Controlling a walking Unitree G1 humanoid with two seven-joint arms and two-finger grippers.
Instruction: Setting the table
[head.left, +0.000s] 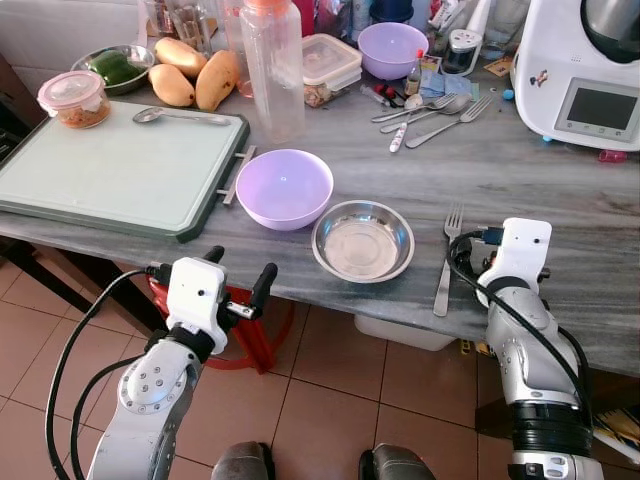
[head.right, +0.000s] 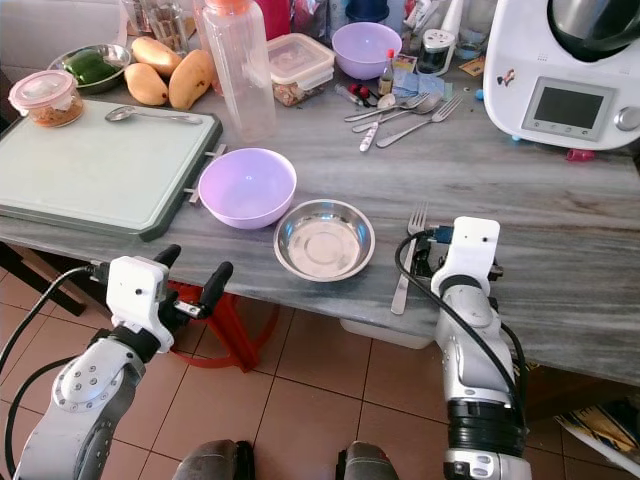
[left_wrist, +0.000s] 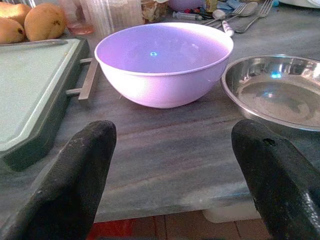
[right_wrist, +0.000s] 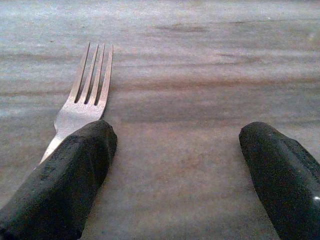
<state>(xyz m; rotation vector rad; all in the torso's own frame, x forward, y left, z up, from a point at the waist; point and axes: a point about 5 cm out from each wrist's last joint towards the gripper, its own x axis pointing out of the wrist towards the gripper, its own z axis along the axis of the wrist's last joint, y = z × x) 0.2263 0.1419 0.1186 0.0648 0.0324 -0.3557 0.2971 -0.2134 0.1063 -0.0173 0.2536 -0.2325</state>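
- Table (head.left: 560, 190): grey marbled top. Near its front edge stand a lilac bowl (head.left: 284, 187) and, at the bowl's 4 o'clock and nearly touching it, a steel dish (head.left: 363, 240).
- Fork (head.left: 446, 259): lies flat on the table at 3 o'clock of the dish, apart from it, tines toward 12 o'clock, handle reaching the front edge.
- Right tool (right_wrist: 175, 175): low over the table just beside the fork at its 3 o'clock. Fingers (right_wrist: 65, 180) spread wide, holding nothing; one finger overlaps the fork's neck in the wrist view, contact not determinable.
- Left tool (head.left: 238, 278): off the table, below its front edge at 6 o'clock of the bowl. Fingers (left_wrist: 70, 185) wide apart, empty, aimed at the bowl.
- Board (head.left: 110, 165): pale green, at 9 o'clock of the bowl; a spoon (head.left: 180, 116) lies on its far edge.
- Back of table: second lilac bowl (head.left: 392, 48), loose cutlery (head.left: 432, 110), mangoes (head.left: 195, 75), clear bottle (head.left: 272, 70), white appliance (head.left: 585, 70).
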